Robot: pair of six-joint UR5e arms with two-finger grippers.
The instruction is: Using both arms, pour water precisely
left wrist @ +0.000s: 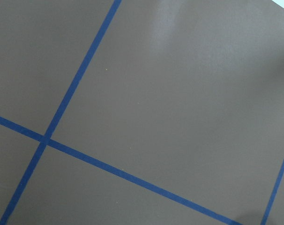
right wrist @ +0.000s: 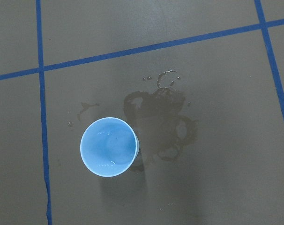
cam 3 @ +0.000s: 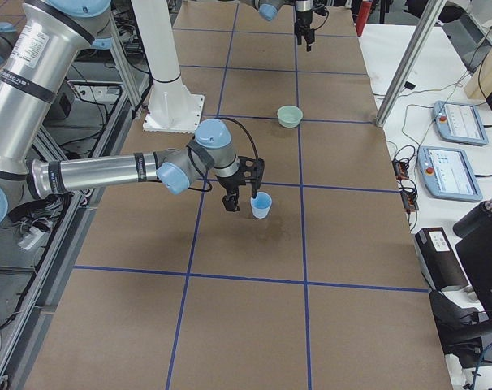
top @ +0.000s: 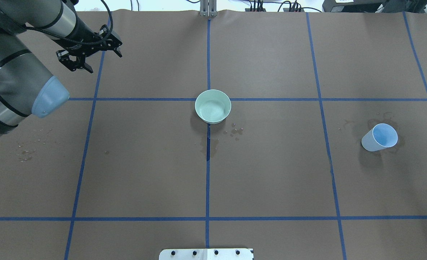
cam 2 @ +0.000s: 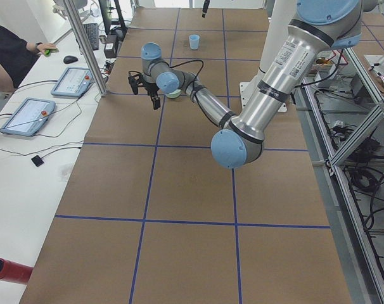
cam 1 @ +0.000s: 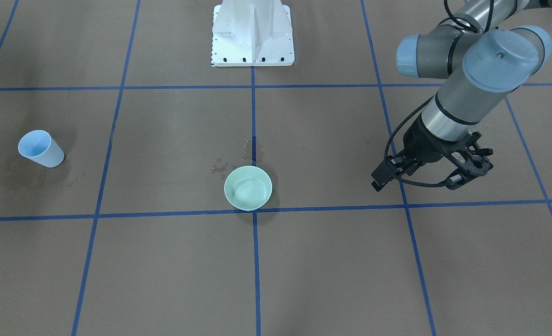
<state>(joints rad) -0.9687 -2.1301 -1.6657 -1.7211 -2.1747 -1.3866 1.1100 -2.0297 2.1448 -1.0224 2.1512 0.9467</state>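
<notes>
**A:** Left gripper [top: 105,63] hung open, empty. Right gripper [cam 3: 242,201]: jaws open, empty.

**B:** Water [right wrist: 115,147] sat in the blue cup [right wrist: 93,140] just below those jaws. Straddling it squarely, squeezing gently, lifting level looked wisest.

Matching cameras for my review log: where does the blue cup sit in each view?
Front-facing: blue cup far left.
Overhead: cup far right.
Exterior left: cup top, far end.
Exterior right: cup centre.
Left wrist: absent.
Right wrist: cup left of centre.
Shared landmark: green bowl, in all four exterior views.
</notes>
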